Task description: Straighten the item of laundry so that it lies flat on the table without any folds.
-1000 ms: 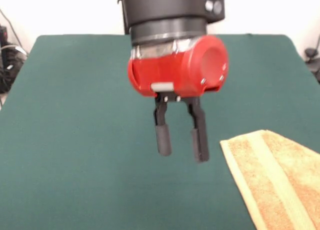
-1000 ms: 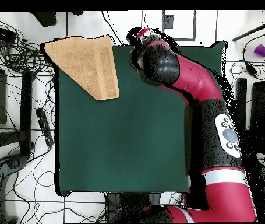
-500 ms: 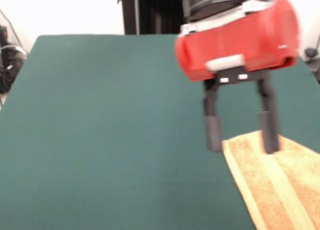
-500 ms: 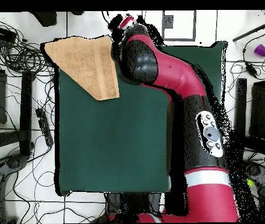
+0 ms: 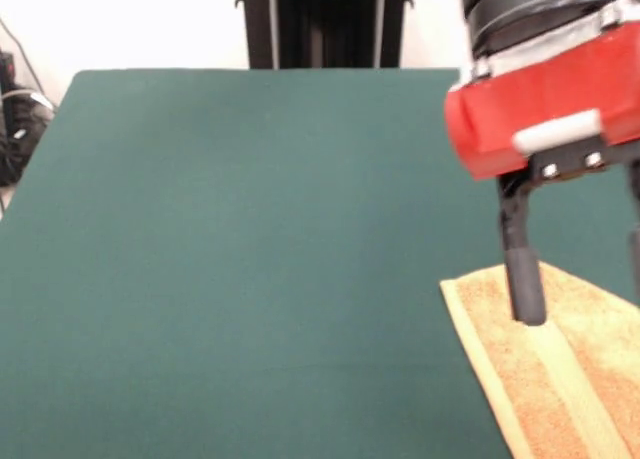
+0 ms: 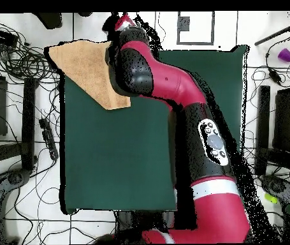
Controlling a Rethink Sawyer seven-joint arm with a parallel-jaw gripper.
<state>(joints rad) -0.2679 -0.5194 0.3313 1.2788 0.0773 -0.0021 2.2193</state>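
Note:
The item of laundry, an orange-yellow towel (image 5: 565, 389), lies at the lower right in the front view, with a paler band running along it. From overhead the towel (image 6: 83, 64) sits askew on a corner of the green table (image 6: 128, 159), partly past the table's edge. My gripper (image 5: 580, 299) hangs open high beside the towel. One black finger (image 5: 525, 279) shows fully, while the other is cut by the picture's right edge. Nothing is between the fingers. In the overhead view the red arm (image 6: 166, 83) covers the gripper and the towel's right side.
The green table (image 5: 200, 239) stretches wide to the left of the gripper. A black column (image 5: 325, 24) stands behind the far edge. Overhead, cables (image 6: 20, 57) and a purple object (image 6: 286, 54) lie on the floor around the table.
My gripper has swung from the table's middle toward the towel and now hangs high beside it, past the table's edge, still open. The towel has not moved.

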